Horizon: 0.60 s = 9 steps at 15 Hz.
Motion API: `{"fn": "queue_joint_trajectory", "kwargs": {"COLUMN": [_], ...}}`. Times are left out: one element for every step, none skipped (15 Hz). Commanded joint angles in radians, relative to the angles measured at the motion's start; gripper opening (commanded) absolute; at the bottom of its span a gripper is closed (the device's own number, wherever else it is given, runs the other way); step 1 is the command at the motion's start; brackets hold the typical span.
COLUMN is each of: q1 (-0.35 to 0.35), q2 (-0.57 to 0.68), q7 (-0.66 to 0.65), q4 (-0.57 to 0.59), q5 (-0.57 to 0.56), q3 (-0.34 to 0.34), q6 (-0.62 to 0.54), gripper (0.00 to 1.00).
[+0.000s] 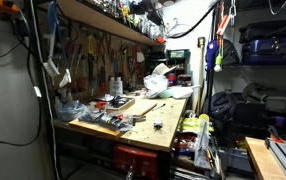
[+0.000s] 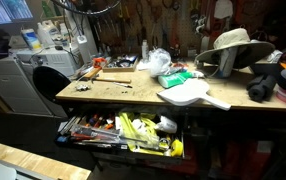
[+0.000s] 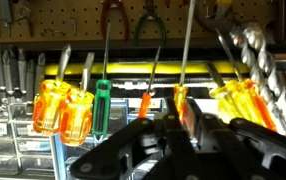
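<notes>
In the wrist view a row of screwdrivers hangs from a rack under a pegboard. Several have orange handles (image 3: 61, 108) and one has a green handle (image 3: 101, 108). My gripper (image 3: 183, 125) is right at the rack, with its two black fingers drawn close together around the lower end of a slim orange-handled screwdriver (image 3: 180, 100), whose long shaft runs straight up. A second slim orange screwdriver (image 3: 143, 103) hangs just to the left of the fingers. The arm cannot be made out in either exterior view.
More orange handles (image 3: 245, 100) and large twist drill bits (image 3: 258, 50) hang at the right. Pliers (image 3: 118, 15) hang on the pegboard above. Both exterior views show a cluttered wooden workbench (image 1: 168, 125) (image 2: 133, 95) with an open tool drawer (image 2: 123, 130) and a hat (image 2: 233, 45).
</notes>
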State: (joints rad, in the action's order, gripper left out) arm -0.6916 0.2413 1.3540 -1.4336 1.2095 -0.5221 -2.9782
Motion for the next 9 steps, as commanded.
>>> {"fn": "queue_joint_trajectory", "kwargs": {"q1": [0.018, 0.019, 0.02, 0.021, 0.023, 0.023, 0.023, 0.022, 0.02], "q2": [0.023, 0.025, 0.027, 0.028, 0.032, 0.033, 0.034, 0.031, 0.025], "q7": [-0.032, -0.031, -0.03, -0.03, -0.028, -0.027, -0.026, -0.026, -0.027], "q4": [0.026, 0.028, 0.031, 0.034, 0.039, 0.041, 0.044, 0.04, 0.033], "q5": [-0.054, -0.06, -0.065, -0.069, -0.071, -0.074, -0.076, -0.079, -0.083], "q3": [0.01, 0.01, 0.01, 0.01, 0.01, 0.01, 0.011, 0.011, 0.012], "q6": [0.002, -0.002, -0.002, -0.005, -0.008, -0.003, -0.005, -0.003, 0.003], "gripper": [0.19, 0.4, 0.44, 0.45, 0.4, 0.38, 0.17, 0.14, 0.16]}}
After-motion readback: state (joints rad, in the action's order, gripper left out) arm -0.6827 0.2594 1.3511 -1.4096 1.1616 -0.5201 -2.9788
